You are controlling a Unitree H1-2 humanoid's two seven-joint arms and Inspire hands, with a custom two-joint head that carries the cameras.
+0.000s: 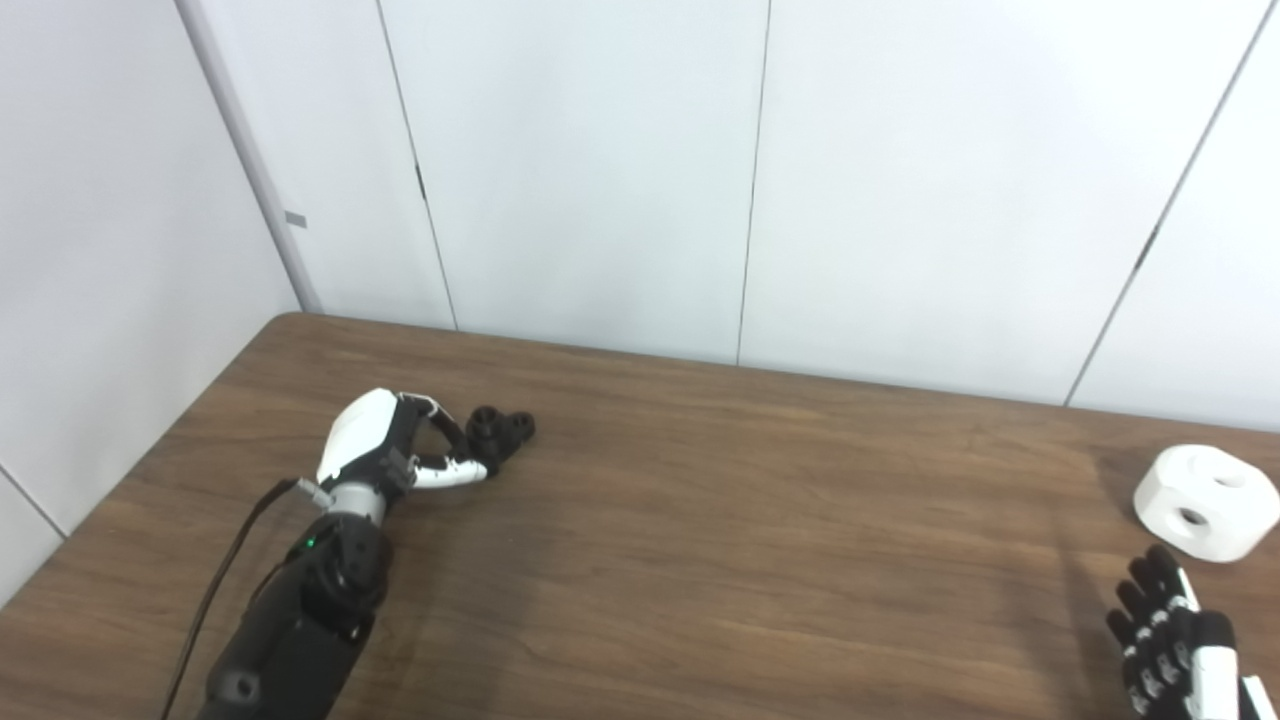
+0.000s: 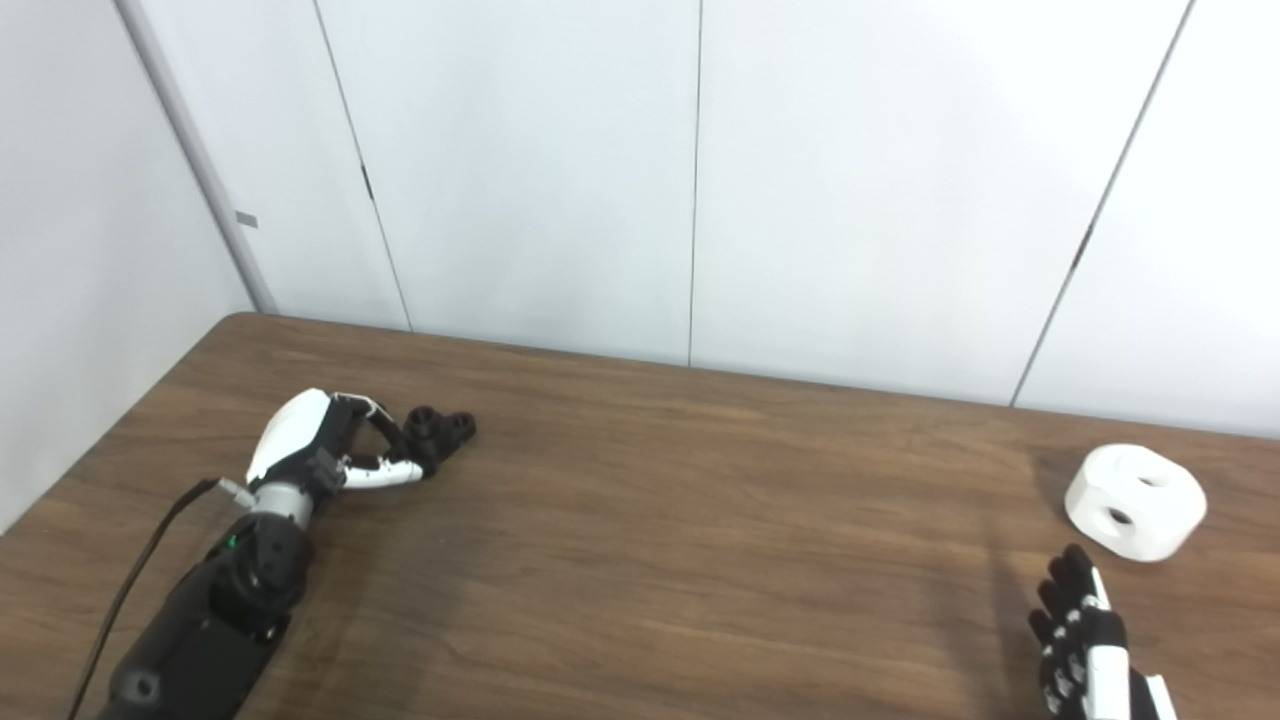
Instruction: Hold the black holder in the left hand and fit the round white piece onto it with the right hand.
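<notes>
Right hand (image 2: 1085, 640): nearest us at the bottom edge, fingers spread, holding nothing, just short of the round white piece.
Round white piece (image 2: 1135, 501): resting on the tabletop (image 2: 680, 520) at far right, untouched.
Left hand (image 1: 400, 445): fingers curled toward the black holder (image 1: 500, 432); we cannot tell whether it truly grips.
Black holder: on the tabletop, far left.
Risk: we judge a loose pinch could let the holder twist or slip once lifted, spoiling alignment.

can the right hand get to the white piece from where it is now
Probably yes. The right hand is open, just short of the round white piece, with only bare table between them. The left hand and black holder are far off.
</notes>
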